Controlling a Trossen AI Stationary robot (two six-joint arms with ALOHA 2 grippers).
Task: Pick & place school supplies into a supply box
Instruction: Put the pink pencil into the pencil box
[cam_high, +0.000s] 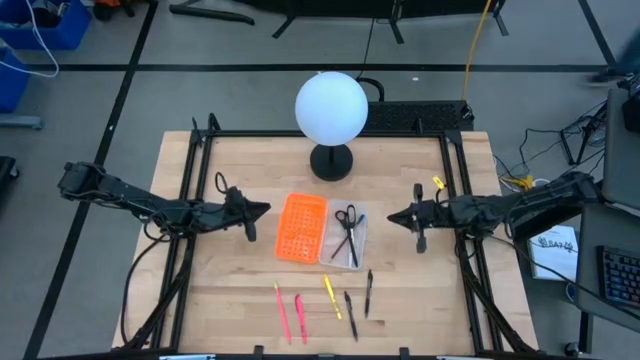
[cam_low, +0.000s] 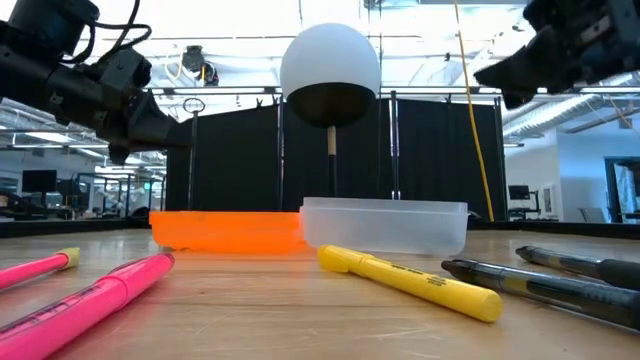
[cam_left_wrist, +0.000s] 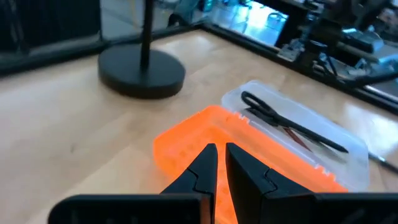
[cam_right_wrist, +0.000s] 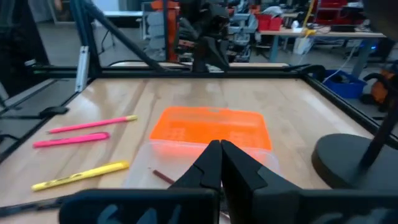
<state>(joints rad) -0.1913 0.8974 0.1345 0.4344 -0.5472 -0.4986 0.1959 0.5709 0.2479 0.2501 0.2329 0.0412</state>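
The clear supply box (cam_high: 358, 243) (cam_low: 385, 226) lies mid-table with the dark-handled scissors (cam_high: 347, 222) (cam_left_wrist: 286, 121) and a thin brown pencil (cam_right_wrist: 163, 177) inside it. An orange perforated piece (cam_high: 302, 227) lies against its left side. Two pink pens (cam_high: 290, 312), a yellow pen (cam_high: 331, 296) and two black pens (cam_high: 358, 302) lie flat on the table near the near edge. My left gripper (cam_high: 265, 208) (cam_left_wrist: 221, 152) hovers slightly open, left of the orange piece. My right gripper (cam_high: 392, 217) (cam_right_wrist: 220, 149) hovers shut, right of the box. Neither touches anything.
A lamp with a white globe (cam_high: 331, 106) stands on a round black base (cam_high: 331, 161) at the table's far middle, behind the box. Black frame rails (cam_high: 190, 200) run along the table's left and right sides. Bare wood (cam_high: 240, 290) lies around the pens.
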